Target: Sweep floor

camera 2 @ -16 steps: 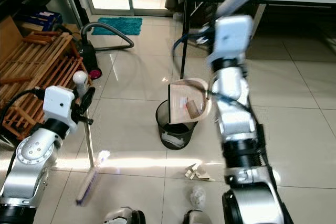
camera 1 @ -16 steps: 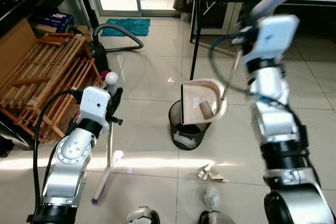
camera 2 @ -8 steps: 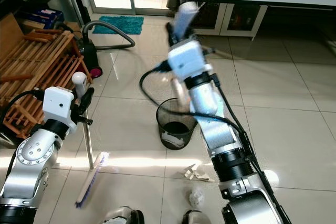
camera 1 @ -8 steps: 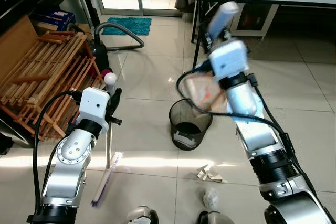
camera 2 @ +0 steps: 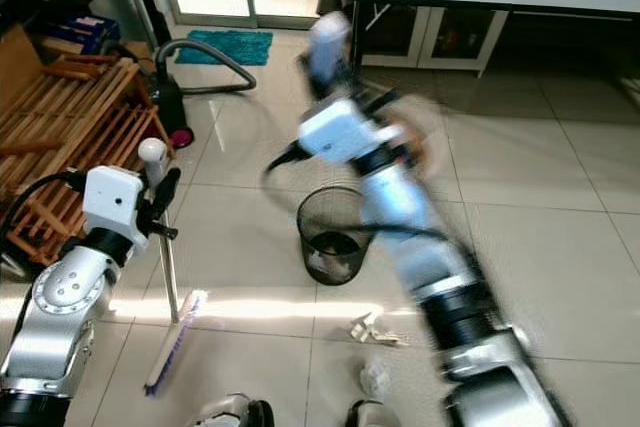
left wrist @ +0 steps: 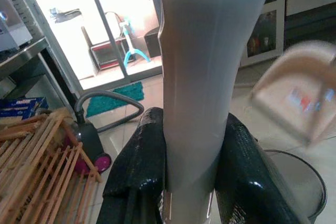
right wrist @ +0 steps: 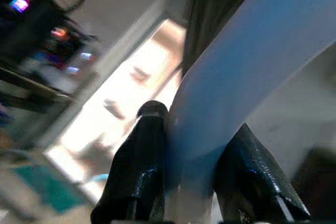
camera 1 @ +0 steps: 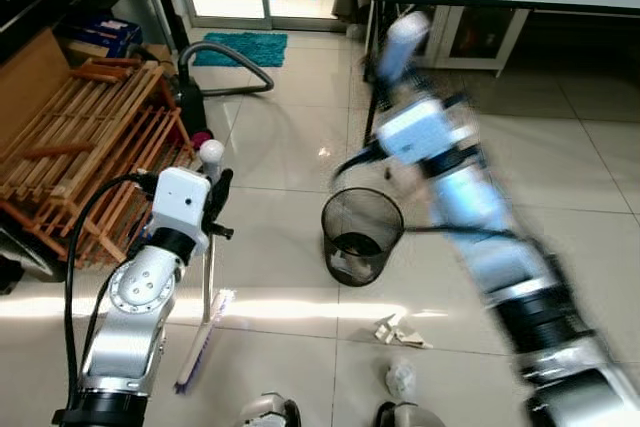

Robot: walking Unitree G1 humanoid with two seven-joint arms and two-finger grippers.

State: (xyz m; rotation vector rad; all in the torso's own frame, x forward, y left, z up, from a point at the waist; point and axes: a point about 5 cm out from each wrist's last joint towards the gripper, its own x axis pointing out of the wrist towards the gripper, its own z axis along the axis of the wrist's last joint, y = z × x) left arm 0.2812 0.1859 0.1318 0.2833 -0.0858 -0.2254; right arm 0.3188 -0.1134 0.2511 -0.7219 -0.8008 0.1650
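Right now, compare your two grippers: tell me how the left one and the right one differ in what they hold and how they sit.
The left gripper is shut on the broom handle, low by the wooden rack; the right gripper is shut on the dustpan handle, raised beyond the bin. The left arm looks sharp, the right arm blurred. The broom's bristles are down at the floor; the dustpan hangs in the air. Both clamp a pale handle.

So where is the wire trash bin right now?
In the left eye view the trash bin stands on the tiled floor mid-frame, right of the broom, with paper scraps just in front.
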